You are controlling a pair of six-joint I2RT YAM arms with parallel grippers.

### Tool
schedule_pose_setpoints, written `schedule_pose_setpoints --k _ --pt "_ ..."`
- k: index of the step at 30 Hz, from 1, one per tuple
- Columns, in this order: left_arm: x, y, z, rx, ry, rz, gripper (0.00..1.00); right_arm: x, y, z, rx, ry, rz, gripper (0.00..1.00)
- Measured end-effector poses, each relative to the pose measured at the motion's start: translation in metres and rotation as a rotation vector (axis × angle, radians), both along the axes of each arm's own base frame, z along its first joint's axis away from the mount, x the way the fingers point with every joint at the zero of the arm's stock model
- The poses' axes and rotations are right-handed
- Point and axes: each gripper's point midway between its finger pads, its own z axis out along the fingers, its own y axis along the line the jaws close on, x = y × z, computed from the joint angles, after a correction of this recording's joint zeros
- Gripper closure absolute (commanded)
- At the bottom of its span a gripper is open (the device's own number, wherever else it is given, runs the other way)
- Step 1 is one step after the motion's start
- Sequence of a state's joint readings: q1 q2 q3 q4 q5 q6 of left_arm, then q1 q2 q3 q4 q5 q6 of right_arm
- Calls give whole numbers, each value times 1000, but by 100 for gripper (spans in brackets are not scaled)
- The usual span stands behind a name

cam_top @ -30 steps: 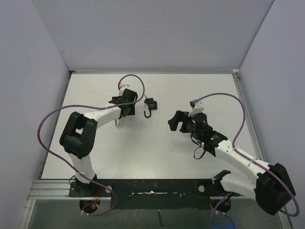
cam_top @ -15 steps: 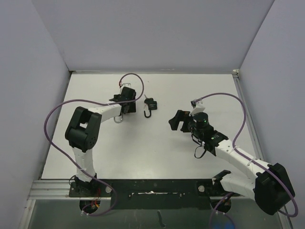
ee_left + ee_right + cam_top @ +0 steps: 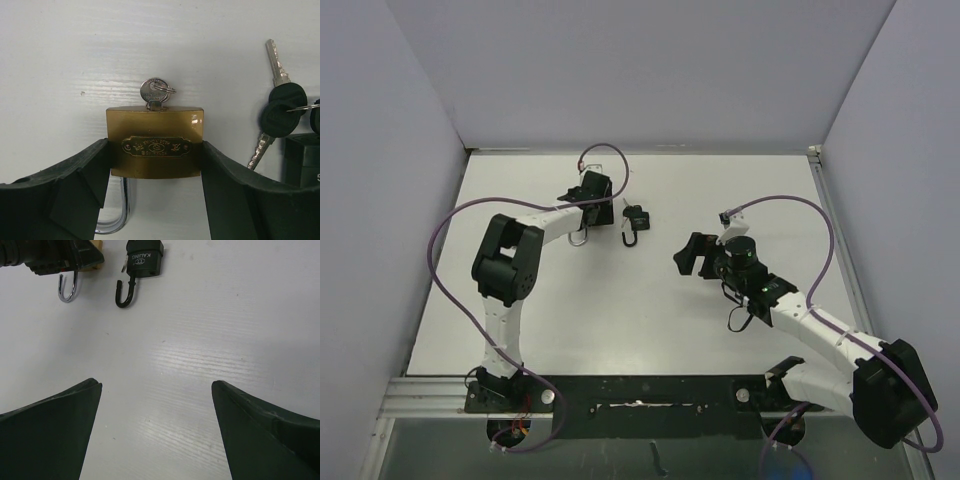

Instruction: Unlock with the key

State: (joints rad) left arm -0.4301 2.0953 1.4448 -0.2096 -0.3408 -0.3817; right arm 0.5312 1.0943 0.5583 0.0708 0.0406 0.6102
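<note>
A brass padlock [image 3: 155, 142] lies flat on the white table with a silver key [image 3: 154, 92] in its keyhole and its steel shackle [image 3: 116, 215] pointing back toward the wrist. My left gripper [image 3: 155, 165] is opening around the padlock's body, one finger on each side. In the top view the left gripper [image 3: 595, 210] is at the back centre-left, with the shackle [image 3: 578, 238] showing below it. My right gripper [image 3: 692, 255] is open and empty, to the right of the locks; in its own view the right gripper [image 3: 155, 405] hovers over bare table.
A black padlock [image 3: 637, 217] with a black shackle lies just right of the brass one and also shows in the right wrist view [image 3: 145, 260]. Black-headed keys [image 3: 282, 102] lie beside it. Grey walls close in the table on three sides.
The left arm has swung toward the back, carrying its gripper and the brass padlock a little farther back and right, closer to the black padlock. The right arm has barely moved.
</note>
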Motion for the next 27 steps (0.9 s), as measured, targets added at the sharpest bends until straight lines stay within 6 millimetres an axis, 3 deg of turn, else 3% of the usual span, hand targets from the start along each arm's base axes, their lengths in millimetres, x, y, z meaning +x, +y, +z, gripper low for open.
schedule_pose_setpoints --k 5,13,16,19,24,27 --pt "-1 -2 0 -8 6 -8 4 0 0 0 0 1 0 2" --pt "1 -2 4 -9 -2 -4 2 -1 1 0 2 3 6 2" --pt "-7 2 17 -17 -21 1 2 -2 0 -3 -4 13 6 2" --pt "-30 12 56 -52 -78 10 2 -5 -3 -7 -23 36 -2 2" --pt "-78 21 177 -238 -382 -27 2 -2 -13 -7 -59 54 -55 2" --pt "-115 33 214 -316 -522 -50 2 0 -24 -9 -81 70 -118 2"
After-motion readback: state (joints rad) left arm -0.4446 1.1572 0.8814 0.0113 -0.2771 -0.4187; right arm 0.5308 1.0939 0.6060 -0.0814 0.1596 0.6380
